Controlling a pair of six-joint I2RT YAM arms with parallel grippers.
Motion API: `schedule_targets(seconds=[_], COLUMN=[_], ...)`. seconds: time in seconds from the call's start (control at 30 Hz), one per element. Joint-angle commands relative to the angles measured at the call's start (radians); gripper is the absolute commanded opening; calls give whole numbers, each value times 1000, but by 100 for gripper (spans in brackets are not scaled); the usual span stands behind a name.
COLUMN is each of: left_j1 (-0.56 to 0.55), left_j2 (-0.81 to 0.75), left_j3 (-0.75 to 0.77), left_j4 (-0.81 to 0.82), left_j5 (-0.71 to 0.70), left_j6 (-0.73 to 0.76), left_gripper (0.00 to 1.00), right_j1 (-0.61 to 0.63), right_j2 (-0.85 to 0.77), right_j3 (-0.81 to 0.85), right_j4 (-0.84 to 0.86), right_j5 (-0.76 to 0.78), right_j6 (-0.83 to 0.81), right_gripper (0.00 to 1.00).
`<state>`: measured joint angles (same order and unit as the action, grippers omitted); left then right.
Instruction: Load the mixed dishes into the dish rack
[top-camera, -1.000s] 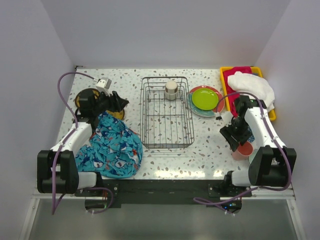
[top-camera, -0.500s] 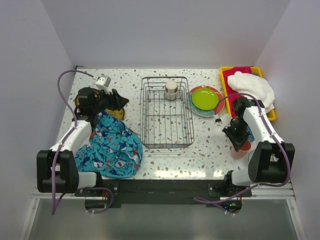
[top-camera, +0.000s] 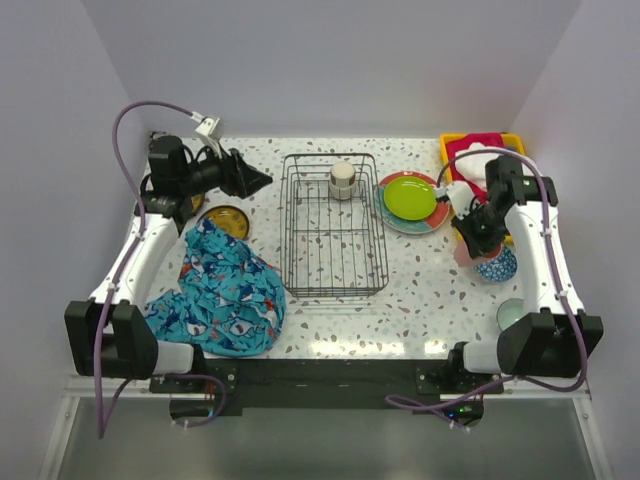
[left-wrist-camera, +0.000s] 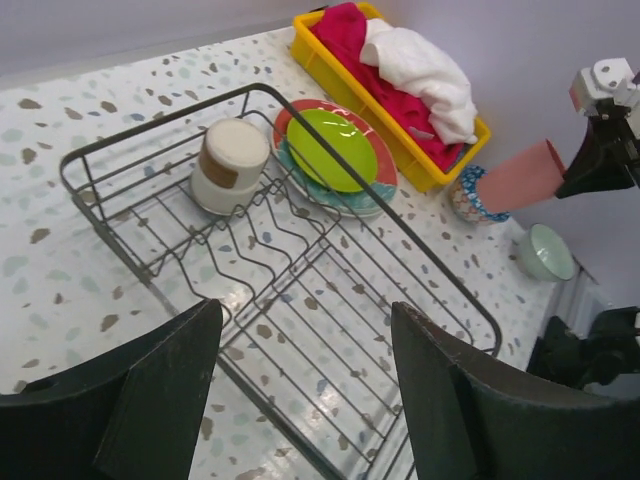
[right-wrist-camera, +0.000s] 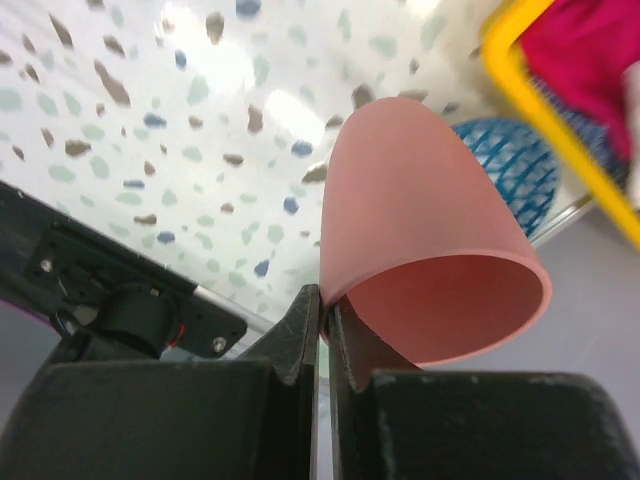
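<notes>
Right gripper (right-wrist-camera: 322, 300) pinches the pink cup (right-wrist-camera: 420, 250) by its rim wall, aloft near the blue patterned bowl (top-camera: 495, 266). Dish rack (top-camera: 335, 293) lies to its left, beyond the stacked plates (top-camera: 408, 198), and the cup's base points that way. Left gripper (left-wrist-camera: 305, 320) hangs wide and empty.

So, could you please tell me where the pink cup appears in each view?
Top external: pink cup right of centre, beside the blue patterned bowl.
Left wrist: cup at right, beside that bowl.
Right wrist: cup central, bowl behind.
Shared landmark: that bowl.
</notes>
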<state>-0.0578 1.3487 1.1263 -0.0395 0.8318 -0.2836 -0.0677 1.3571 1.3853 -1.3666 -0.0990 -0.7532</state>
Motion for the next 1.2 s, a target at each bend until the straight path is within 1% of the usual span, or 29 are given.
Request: schedule_targets(seconds=[0.0, 0.03, 0.07, 0.1, 0.13, 0.17, 0.2, 0.23, 0.27, 0.3, 0.33, 0.37, 0.4, 0.43, 0.47, 0.5, 0.53, 0.57, 0.6, 0.63, 0.67, 0.73, 0.77, 0.87, 1.0, 1.17], left_j1=[0, 0, -2, 6, 9, 13, 16, 16, 16, 16, 18, 16, 18, 18, 16, 16, 16, 16, 16, 16, 16, 16, 15, 7, -10, -42], left_j2=[46, 49, 62, 75, 85, 99, 108, 124, 130, 135, 145, 153, 161, 179, 188, 196, 219, 231, 242, 262, 270, 289, 296, 319, 329, 340], left_j3=[36, 46, 84, 108, 131, 147, 179, 193, 205, 204, 201, 188, 181, 173, 159, 150, 142, 132, 127, 118, 107, 109, 112, 130, 139, 118], left_j4=[24, 18, -29, -61, -86, -97, -102, -100, -77, -54, -30, 24, 74, 104, 156, 179, 222, 242, 263, 335, 367, 415, 429, 455, 469, 467], left_j5=[130, 133, 130, 125, 121, 122, 125, 127, 125, 122, 119, 115, 115, 110, 92, 81, 70, 53, 47, 43, 38, 21, 12, -16, -34, -46], left_j6=[-212, -201, -192, -183, -192, -207, -219, -250, -279, -310, -377, -419, -464, -550, -592, -630, -704, -742, -781, -860, -897, -974, -995, -1051, -1086, -1091], left_gripper=[77, 81, 84, 85, 91, 94, 96, 98, 98, 98, 98, 98, 98, 98, 98, 98, 98, 98, 98, 98, 98, 100, 100, 100, 100, 100], right_j1=[2, 0, 2, 5, 6, 12, 58, 104, 150, 254, 310, 368, 476, 526, 575, 656, 689, 719, 776, 798, 816, 868, 888, 928, 934, 936], right_j2=[31, 39, 43, 46, 34, 16, -39, -71, -104, -137, -188, -205, -211, -196, -182, -167, -129, -112, -92, -75, -29, 17, 67, 126, 192, 208], right_j3=[235, 266, 315, 333, 337, 325, 270, 229, 136, 85, 33, -13, -82, -101, -109, -118, -121, -143, -155, -167, -170, -151, -123, -77, -31, -3], right_j4=[-218, -209, -189, -161, -43, 54, 166, 422, 545, 663, 893, 991, 1073, 1188, 1239, 1285, 1370, 1438, 1496, 1602, 1638, 1695, 1702, 1710, 1660, 1614], right_j5=[-240, -301, -408, -471, -520, -559, -574, -553, -510, -426, -353, -281, -212, -88, -17, 49, 135, 192, 246, 283, 365, 460, 548, 658, 665, 615], right_j6=[-21, -29, -2, 26, 73, 219, 306, 389, 504, 538, 566, 578, 574, 554, 526, 508, 491, 439, 414, 394, 367, 367, 371, 396, 454, 511], right_gripper=[0, 0, 0, 0, 0, 0, 0, 0, 0, 0, 0, 0, 0, 0, 0, 0, 0, 0, 0, 0, 0, 0, 0, 0, 0, 0])
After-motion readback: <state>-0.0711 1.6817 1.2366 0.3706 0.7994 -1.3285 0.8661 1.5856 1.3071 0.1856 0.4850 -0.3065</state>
